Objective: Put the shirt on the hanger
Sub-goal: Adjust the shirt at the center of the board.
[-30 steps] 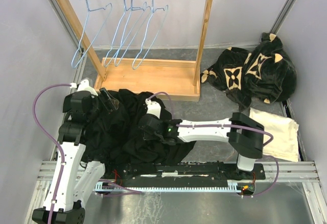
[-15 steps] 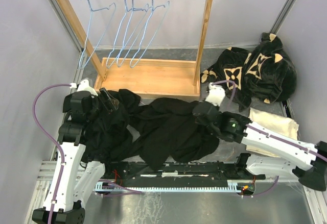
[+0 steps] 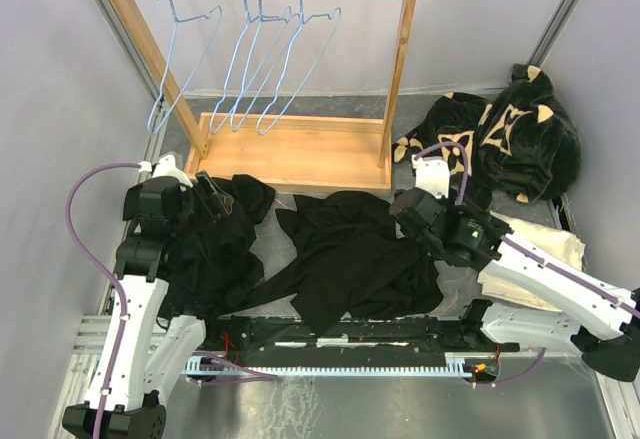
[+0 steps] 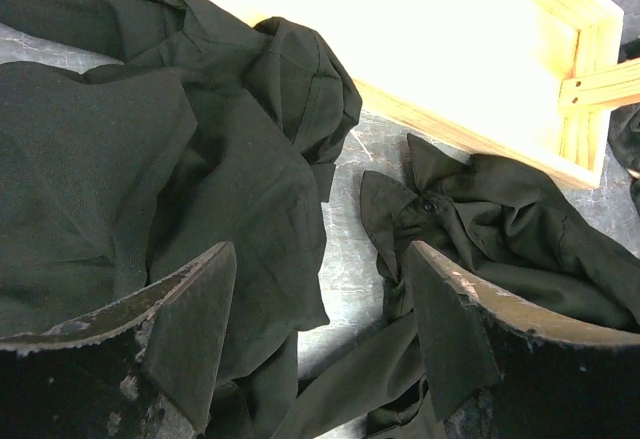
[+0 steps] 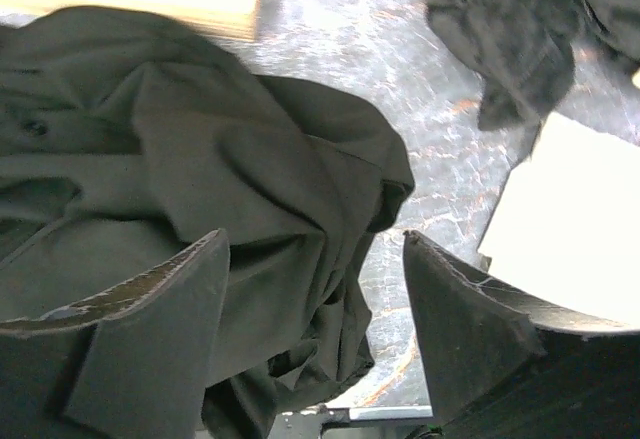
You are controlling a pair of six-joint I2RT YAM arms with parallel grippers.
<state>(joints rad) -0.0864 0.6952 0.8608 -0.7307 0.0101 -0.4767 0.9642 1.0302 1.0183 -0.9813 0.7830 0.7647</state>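
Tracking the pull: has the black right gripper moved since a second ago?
Yes. The right gripper went rightward, from the wooden rack's middle to past its right post.

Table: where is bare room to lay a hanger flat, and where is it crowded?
Bare grey table shows only in patches: between the shirt and the second black garment, right of the shirt, and behind the rack. The wooden rack's base is bare too. Right side is crowded: plush garment, cream cloth, right arm.

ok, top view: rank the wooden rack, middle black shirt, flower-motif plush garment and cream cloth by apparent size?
1. wooden rack
2-3. shirt and plush garment: too alike to rank
4. cream cloth, partly hidden
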